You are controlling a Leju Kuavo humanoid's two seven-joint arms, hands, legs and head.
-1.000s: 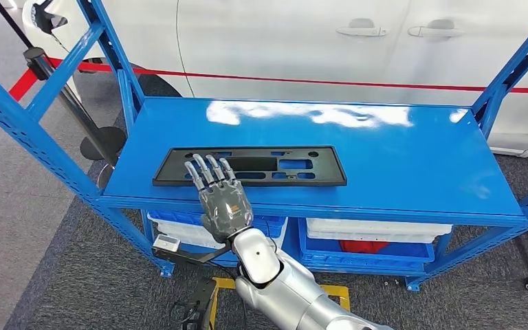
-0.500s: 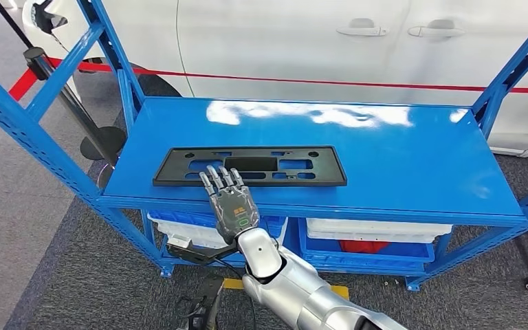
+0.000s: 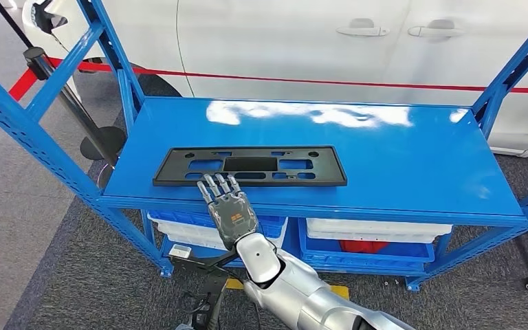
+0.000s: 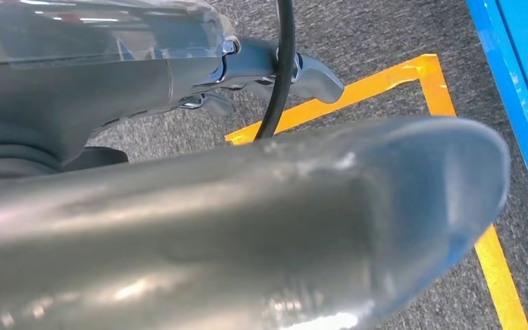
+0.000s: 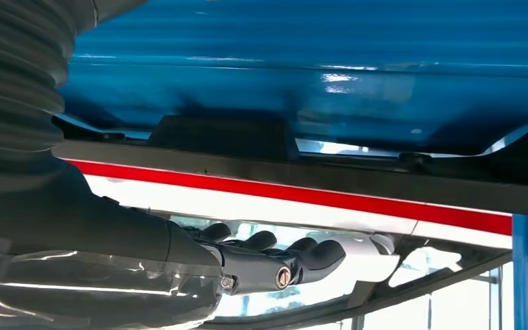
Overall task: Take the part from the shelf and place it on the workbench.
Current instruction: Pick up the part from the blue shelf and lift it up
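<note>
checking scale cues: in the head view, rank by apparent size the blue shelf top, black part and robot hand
1. blue shelf top
2. black part
3. right hand, though it sits nearer the camera, so its true size is unsure

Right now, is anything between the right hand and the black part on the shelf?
No. In the head view the right hand has its fingertips at the near edge of the black part; just bare blue shelf lies around them.

the part [image 3: 250, 166] is a long, flat black plate with cut-out slots and holes, lying flat near the front edge of the blue shelf [image 3: 399, 158].
</note>
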